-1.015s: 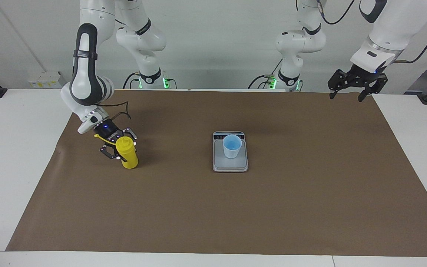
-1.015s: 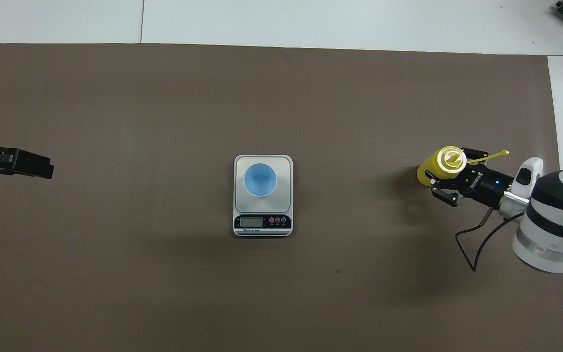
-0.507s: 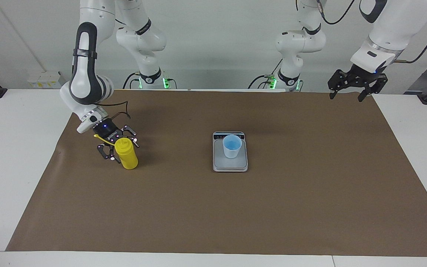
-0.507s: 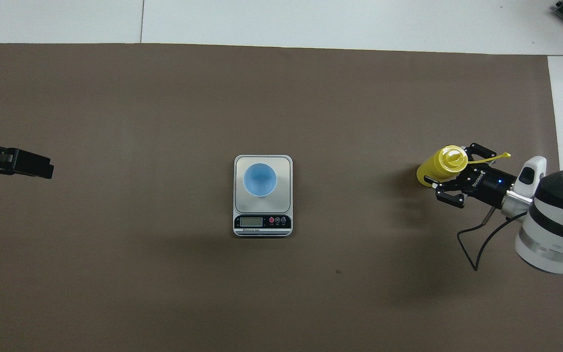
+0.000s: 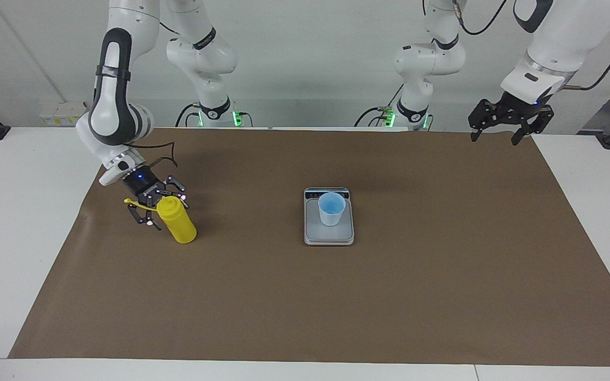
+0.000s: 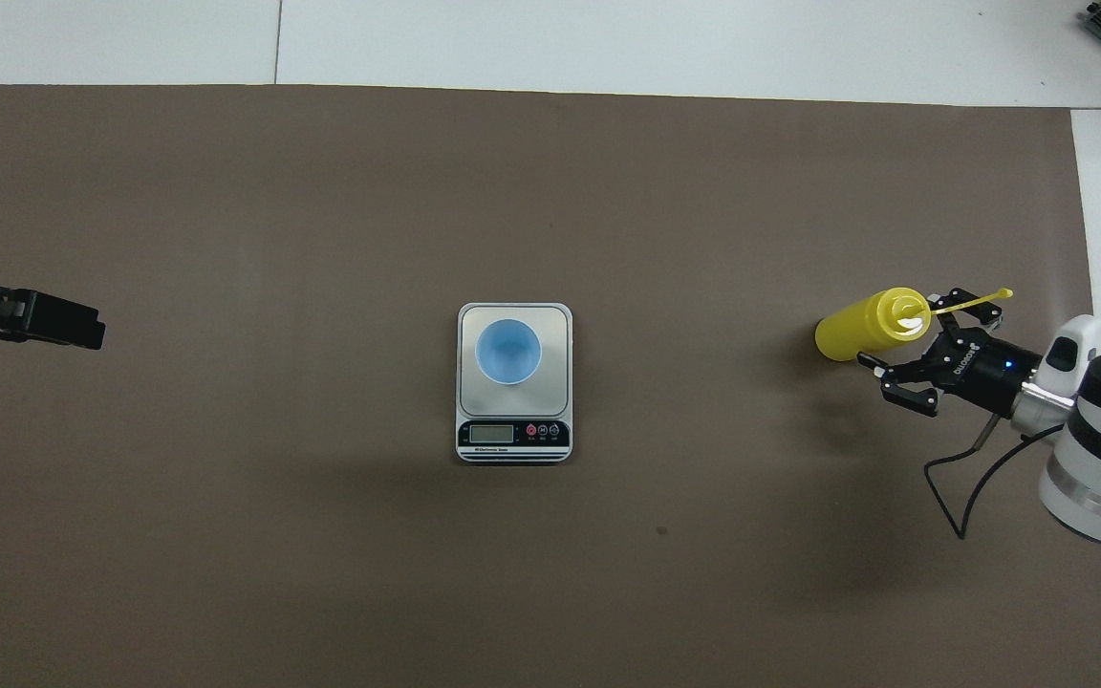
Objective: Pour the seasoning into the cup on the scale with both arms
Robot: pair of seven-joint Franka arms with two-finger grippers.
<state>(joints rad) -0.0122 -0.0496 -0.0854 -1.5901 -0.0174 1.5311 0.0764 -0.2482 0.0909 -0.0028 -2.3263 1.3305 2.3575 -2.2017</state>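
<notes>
Seasoning bottle (image 5: pixel 177 221) stands on the brown mat (image 5: pixel 305 296) toward the right arm's end of the table, well apart from the scale (image 5: pixel 329 233). We see it leaning, top tipped toward the right gripper (image 5: pixel 152 207), base planted on the mat. Right gripper sits just beside the bottle's top with its fingers spread and nothing gripped; the bottle is between the fingertips. We can't tell whether a fingertip touches the bottle. Yellow cap strap (image 6: pixel 976 299) sticks out from the nozzle across the gripper. Cup (image 5: pixel 331 208) stands upright on the scale's weighing plate, mid-table; the scale's display strip faces the robots. Left gripper (image 5: pixel 497 137) waits, raised over the mat at the left arm's end, fingers spread, holding nothing.
</notes>
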